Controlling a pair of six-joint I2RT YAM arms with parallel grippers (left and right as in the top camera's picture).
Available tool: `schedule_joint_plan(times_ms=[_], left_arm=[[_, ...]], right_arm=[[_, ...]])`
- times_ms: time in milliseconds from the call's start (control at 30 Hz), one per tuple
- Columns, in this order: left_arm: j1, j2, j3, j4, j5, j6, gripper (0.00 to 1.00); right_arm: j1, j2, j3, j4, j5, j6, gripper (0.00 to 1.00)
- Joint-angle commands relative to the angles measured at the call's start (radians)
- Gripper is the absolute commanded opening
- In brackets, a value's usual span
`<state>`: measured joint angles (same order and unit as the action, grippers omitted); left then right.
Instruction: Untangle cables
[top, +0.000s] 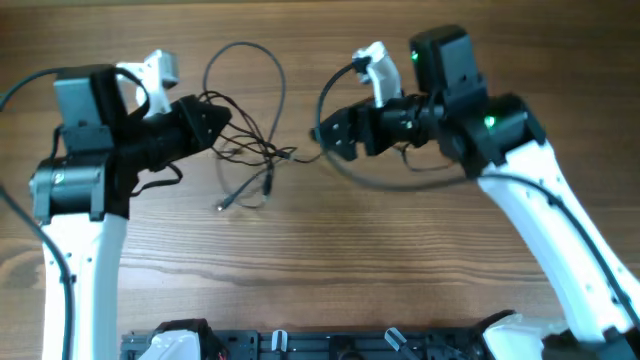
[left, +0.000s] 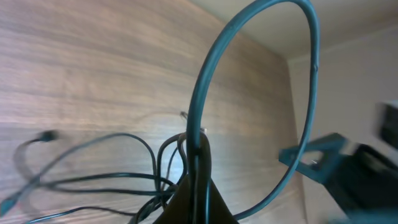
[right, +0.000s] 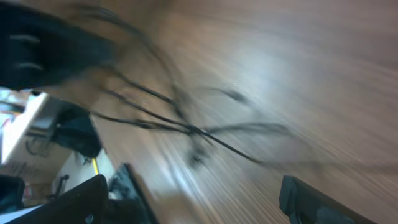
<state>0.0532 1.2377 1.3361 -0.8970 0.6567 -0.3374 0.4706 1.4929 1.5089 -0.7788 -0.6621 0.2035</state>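
Overhead shows you the cables (top: 258, 150) knotted toward the far edge of the desk (top: 400, 260). Your left gripper (top: 218, 122) is clamped on them. Your right gripper (top: 322, 135), fingers apart and empty, sits just beside a loose strand that runs crosswise toward it.

Overhead: you get even, fairly bright light and sharp focus; the cables (top: 262, 150) cast only faint, soft shadows on the worktop (top: 350, 260). Left wrist: your near loop is soft. Right wrist: heavy motion smear, with pale glare across the wood.
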Motion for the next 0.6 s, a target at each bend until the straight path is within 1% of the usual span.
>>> schedule_joint_plan(times_ms=[0,67,100,167,200,233,267,300,333,367,400,500,567], left_arm=[[-0.017,0.019,0.020,0.014,0.035,-0.039,0.04],[-0.017,0.019,0.020,0.017,0.035,-0.046,0.04],[-0.017,0.019,0.020,0.017,0.035,-0.056,0.04],[-0.017,0.019,0.020,0.017,0.035,-0.064,0.04],[-0.017,0.019,0.020,0.017,0.035,-0.064,0.04],[-0.018,0.019,0.020,0.014,0.035,-0.064,0.04],[-0.019,0.019,0.020,0.011,0.035,-0.064,0.04],[-0.019,0.020,0.020,0.009,0.034,-0.064,0.04],[-0.019,0.025,0.020,0.002,0.025,-0.063,0.04],[-0.019,0.026,0.020,0.001,0.017,-0.063,0.04],[-0.019,0.029,0.020,-0.002,-0.005,-0.062,0.04],[-0.018,0.029,0.020,-0.014,-0.185,-0.060,0.04],[-0.018,0.029,0.020,-0.031,-0.312,-0.060,0.04]], right_arm=[[0.051,0.042,-0.005,0.043,0.014,0.145,0.90],[0.081,0.080,-0.005,0.089,0.014,0.183,0.88],[0.090,0.100,-0.005,0.111,0.013,0.199,0.86],[0.109,0.149,-0.005,0.169,0.013,0.245,0.75],[0.119,0.172,-0.005,0.203,0.008,0.255,0.73],[0.130,0.200,-0.005,0.237,0.011,0.273,0.65],[0.136,0.216,-0.005,0.260,0.010,0.279,0.61],[0.139,0.229,-0.005,0.276,0.014,0.291,0.59],[0.138,0.240,-0.005,0.296,0.029,0.311,0.35],[0.135,0.240,-0.005,0.293,0.066,0.326,0.15],[0.130,0.237,-0.005,0.279,0.120,0.345,0.05],[0.096,0.204,-0.004,0.141,0.413,0.455,0.04],[0.053,0.165,-0.004,0.039,0.559,0.474,0.04]])
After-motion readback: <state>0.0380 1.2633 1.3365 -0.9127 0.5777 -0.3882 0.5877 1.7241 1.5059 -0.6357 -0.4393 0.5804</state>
